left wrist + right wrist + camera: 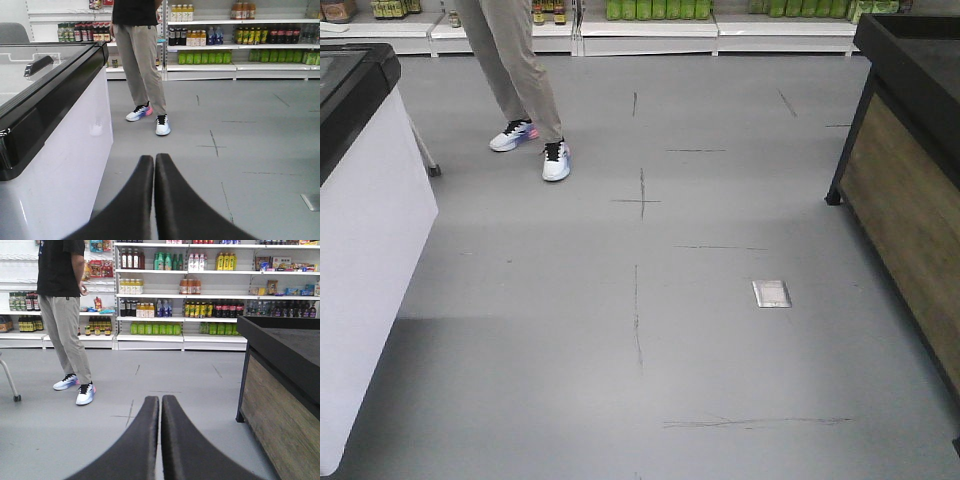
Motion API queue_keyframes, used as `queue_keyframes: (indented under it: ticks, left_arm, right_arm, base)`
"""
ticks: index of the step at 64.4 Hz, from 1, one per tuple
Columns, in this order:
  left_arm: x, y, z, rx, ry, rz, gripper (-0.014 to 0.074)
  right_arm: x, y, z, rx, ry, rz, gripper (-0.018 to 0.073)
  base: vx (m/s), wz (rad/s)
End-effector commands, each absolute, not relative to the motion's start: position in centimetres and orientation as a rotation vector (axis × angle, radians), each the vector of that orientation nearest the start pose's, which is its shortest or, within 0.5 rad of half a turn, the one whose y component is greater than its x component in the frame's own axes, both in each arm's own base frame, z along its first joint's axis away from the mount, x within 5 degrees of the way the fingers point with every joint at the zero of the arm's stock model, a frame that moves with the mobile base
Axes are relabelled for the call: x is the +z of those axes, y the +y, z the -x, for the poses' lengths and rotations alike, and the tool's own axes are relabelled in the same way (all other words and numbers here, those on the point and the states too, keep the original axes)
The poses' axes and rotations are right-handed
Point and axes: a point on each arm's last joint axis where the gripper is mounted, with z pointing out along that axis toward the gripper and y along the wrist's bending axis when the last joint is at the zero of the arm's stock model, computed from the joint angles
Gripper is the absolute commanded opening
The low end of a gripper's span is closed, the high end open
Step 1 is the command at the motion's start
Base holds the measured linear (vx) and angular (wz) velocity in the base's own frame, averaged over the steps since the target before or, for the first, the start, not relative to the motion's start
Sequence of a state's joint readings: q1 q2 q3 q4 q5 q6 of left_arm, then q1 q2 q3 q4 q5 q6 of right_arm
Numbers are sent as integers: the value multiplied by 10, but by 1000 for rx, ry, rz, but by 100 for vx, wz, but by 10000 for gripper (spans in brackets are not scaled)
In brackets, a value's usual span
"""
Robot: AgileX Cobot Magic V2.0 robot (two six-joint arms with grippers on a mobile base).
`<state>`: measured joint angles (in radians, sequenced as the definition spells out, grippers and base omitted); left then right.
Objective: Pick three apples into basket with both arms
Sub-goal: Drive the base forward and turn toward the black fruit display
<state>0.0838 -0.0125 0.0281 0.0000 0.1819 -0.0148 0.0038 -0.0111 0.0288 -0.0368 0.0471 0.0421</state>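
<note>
1. Left gripper [153,160]: black fingers [142,175] are pressed together with only a hairline seam between them. Nothing is clamped or touched. The tips hang over the grey floor [260,150], with the white chest freezer [60,170] to their left.
2. Right gripper [160,400]: also clenched, thin slit between the fingers [175,415], empty. A wood-sided counter [280,395] stands to its right.
3. Apples, basket: in none of the three views, so I cannot tell where they are.
4. A person [62,300] in white sneakers stands before the drink shelves [175,305], well apart from both grippers.
5. Front view: a metal floor plate [771,293] lies in the floor.
</note>
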Motion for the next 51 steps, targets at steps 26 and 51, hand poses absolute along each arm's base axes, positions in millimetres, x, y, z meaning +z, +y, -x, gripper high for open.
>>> queue_keyframes:
  ticks: [26,51]
  left_arm:
    - [206,5,-54,46,1558,89,-6]
    - [206,5,-54,46,1558,89,-6]
  right_arm:
    - [206,0,-56,-4,1467,3,-8]
    - [206,0,-56,-4,1467,3,-8]
  base:
    - [0,0]
    - [1,0]
